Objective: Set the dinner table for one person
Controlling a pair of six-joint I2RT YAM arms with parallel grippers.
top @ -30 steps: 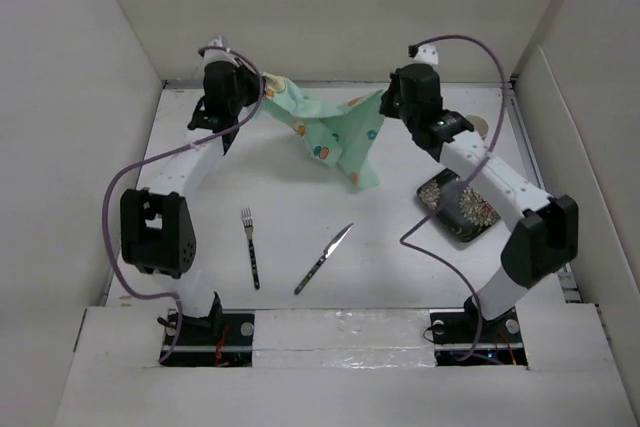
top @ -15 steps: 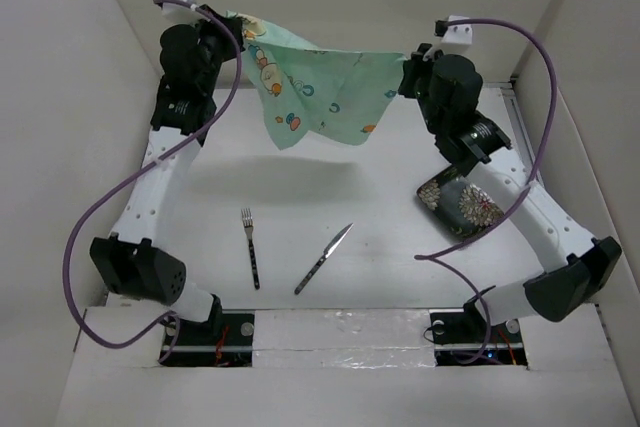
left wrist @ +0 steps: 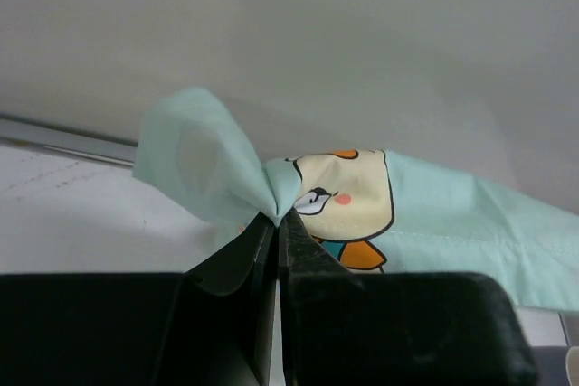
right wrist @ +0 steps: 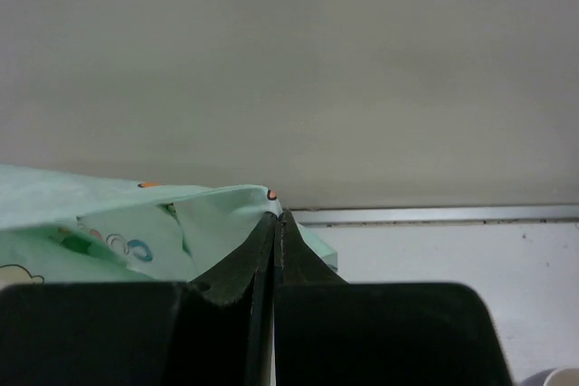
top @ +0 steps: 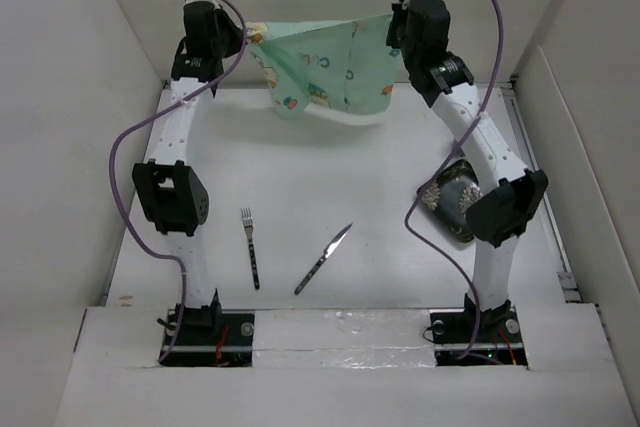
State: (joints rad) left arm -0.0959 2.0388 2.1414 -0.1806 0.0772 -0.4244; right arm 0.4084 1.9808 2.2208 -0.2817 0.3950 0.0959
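the large flat white rectangular dinner table (top: 300,167) fills the floor of the top view, bordered by upright white panels, with the arm bases at its near edge. above its far end hangs a mint-green cartoon-printed cloth placemat (top: 322,75), lifted clear of the surface and sagging in loose folds between the two arms. the left gripper (left wrist: 276,217) has its jaws clamped on one bunched corner of the cloth. the right gripper (right wrist: 274,216) has its jaws pinched together on the opposite corner. nearer the bases, a slim dark-handled metal fork (top: 251,247) and a dark-handled table knife (top: 324,258) lie on the table, near each other but apart, the knife angled. a dark flower-patterned plate (top: 447,197) sits toward the right, partly hidden behind the right arm.

the step in hand looks like spreading the placemat, so the setting is only at its start. the next move probably calls for both arms to draw the corners apart until the cloth is taut. they would then lower it together, flat, onto bare table short of the cutlery before letting go.
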